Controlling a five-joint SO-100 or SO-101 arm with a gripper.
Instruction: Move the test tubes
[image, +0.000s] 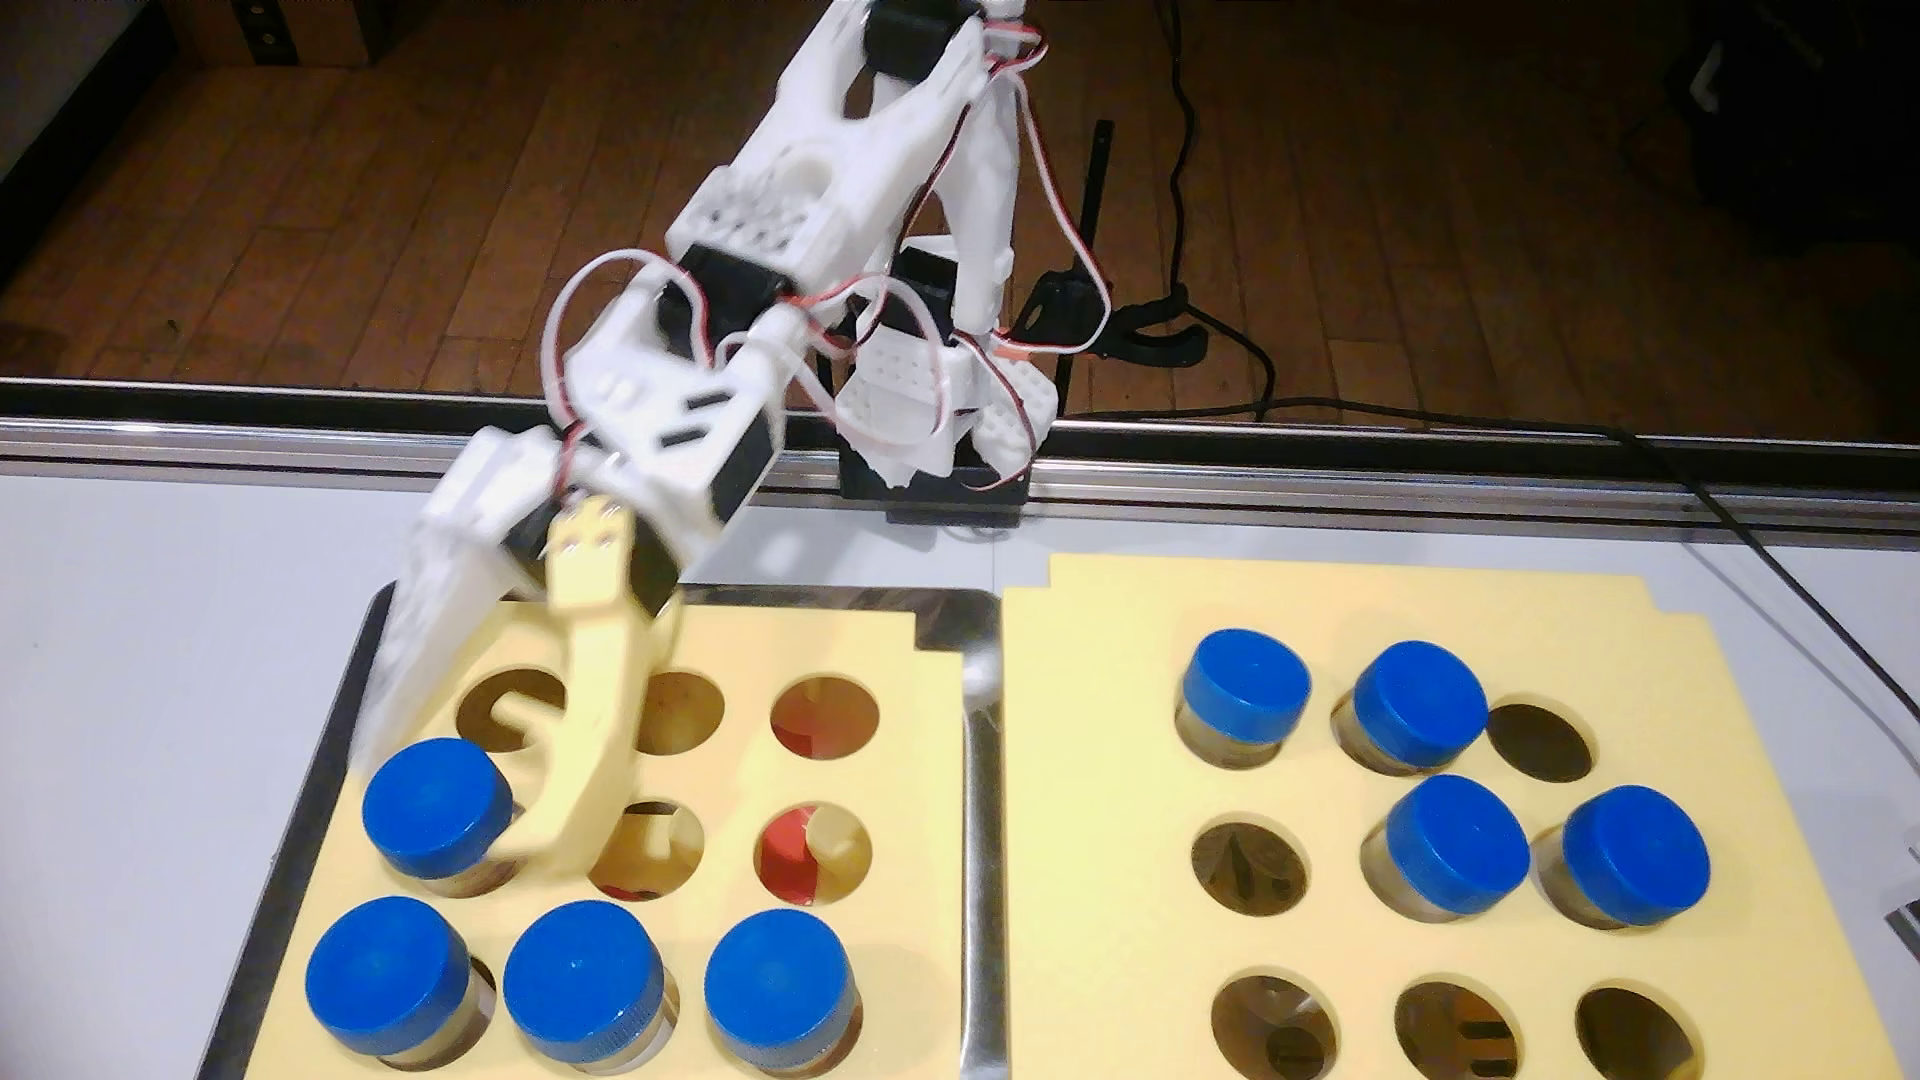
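Note:
Several test tubes with blue caps stand in two yellow foam blocks. On the left foam (914, 789) one test tube (436, 805) sits in the middle row at the left, and three more (582, 981) fill the front row. The right foam (1091, 831) holds several test tubes (1247, 685) in its back and middle rows. My gripper (457, 798) is open and straddles the middle-left test tube: the white finger (400, 665) is at its upper left and the yellow finger (582, 748) along its right side. Whether the fingers touch it is unclear.
The left foam lies in a dark-rimmed tray (301, 789), with a shiny metal rim (982, 831) between the two blocks. Several holes in both blocks stand empty, such as one (826, 717) on the left block. The arm's base (935, 436) is clamped at the table's far edge; cables (1766, 561) run on the right.

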